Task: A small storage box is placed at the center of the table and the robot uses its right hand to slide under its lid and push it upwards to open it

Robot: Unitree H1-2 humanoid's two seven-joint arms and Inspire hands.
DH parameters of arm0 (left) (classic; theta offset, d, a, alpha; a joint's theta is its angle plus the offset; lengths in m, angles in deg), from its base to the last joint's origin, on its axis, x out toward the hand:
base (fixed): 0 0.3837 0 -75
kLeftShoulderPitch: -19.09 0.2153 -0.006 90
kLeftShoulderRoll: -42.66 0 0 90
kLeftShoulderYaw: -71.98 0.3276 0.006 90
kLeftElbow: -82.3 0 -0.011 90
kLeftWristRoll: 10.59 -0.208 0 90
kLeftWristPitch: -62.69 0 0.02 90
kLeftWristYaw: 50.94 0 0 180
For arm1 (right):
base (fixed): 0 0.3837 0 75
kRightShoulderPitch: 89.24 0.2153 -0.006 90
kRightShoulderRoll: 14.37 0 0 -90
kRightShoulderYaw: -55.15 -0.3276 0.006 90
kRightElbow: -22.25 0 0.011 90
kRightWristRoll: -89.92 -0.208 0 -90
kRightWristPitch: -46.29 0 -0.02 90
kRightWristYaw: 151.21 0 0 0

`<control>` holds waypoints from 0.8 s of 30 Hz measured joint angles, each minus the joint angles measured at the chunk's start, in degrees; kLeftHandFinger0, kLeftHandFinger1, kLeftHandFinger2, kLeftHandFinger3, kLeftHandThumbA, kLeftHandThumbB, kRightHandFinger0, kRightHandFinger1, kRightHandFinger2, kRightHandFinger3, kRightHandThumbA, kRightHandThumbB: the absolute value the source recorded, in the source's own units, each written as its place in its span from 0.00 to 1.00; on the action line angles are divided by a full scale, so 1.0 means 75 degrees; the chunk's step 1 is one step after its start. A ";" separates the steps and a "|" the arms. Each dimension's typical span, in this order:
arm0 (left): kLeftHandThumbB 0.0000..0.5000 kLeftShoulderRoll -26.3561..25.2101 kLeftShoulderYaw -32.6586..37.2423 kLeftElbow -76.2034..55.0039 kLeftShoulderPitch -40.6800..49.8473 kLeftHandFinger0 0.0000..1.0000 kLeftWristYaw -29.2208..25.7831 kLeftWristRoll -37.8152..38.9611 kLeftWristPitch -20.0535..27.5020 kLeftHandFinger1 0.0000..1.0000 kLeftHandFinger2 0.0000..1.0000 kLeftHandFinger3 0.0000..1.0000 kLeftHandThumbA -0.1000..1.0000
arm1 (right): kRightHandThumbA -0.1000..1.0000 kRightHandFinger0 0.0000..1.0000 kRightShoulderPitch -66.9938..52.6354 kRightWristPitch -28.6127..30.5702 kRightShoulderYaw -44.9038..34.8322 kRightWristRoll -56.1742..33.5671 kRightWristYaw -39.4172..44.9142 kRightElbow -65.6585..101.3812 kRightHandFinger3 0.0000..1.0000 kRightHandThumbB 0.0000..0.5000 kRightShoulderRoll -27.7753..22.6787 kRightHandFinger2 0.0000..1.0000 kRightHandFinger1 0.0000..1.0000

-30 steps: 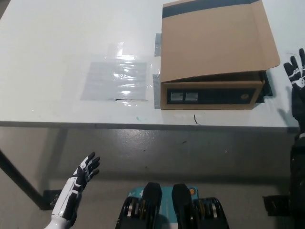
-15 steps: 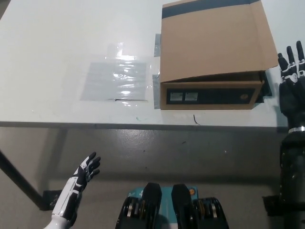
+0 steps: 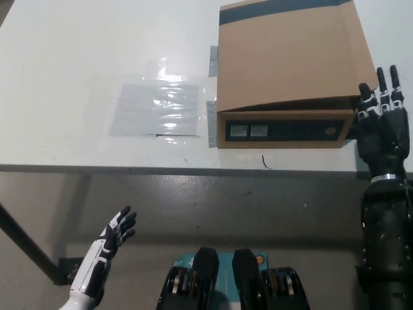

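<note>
Looking steeply down from the head view, a brown cardboard storage box (image 3: 284,126) sits on the white tabletop (image 3: 77,58), right of the middle and close to the near edge. Its broad lid (image 3: 290,55) is plain brown with a dark band along the far edge, and it slopes down over the body, overhanging the right side. The front wall faces the robot and carries a dark strip with two small pale labels at its left end. The box's long axis runs left to right, parallel to the tabletop's near edge. The black right robot hand (image 3: 382,123) is raised just beside the box's right front corner, released, fingers spread and pointing away from the robot, their tips near the lid's right corner; whether they touch it cannot be told. The white left robot hand (image 3: 116,234) hangs low at the lower left, off the tabletop, released with fingers apart. A clear plastic sheet (image 3: 158,108) lies flat left of the box. Below the tabletop's edge is a grey floor (image 3: 258,206).
</note>
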 measured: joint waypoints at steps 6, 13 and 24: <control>0.76 -0.0008 0.0008 -0.0011 -0.0010 1.00 0.0089 0.0004 -0.0028 1.00 1.00 1.00 1.00 | 1.00 1.00 0.0150 -0.0012 -0.0070 -0.0096 0.0047 -0.0125 1.00 0.60 0.0031 1.00 1.00; 0.75 -0.0010 0.0010 -0.0020 -0.0047 1.00 0.0154 0.0004 -0.0067 1.00 1.00 1.00 1.00 | 1.00 1.00 0.0154 -0.0116 -0.0076 -0.0174 0.0048 0.0004 1.00 0.61 0.0129 1.00 1.00; 0.75 -0.0010 0.0007 -0.0015 -0.0119 1.00 0.0176 -0.0001 -0.0066 1.00 1.00 1.00 1.00 | 1.00 1.00 0.0157 -0.0517 0.0036 -0.0200 -0.0008 0.1232 1.00 0.58 0.0279 1.00 1.00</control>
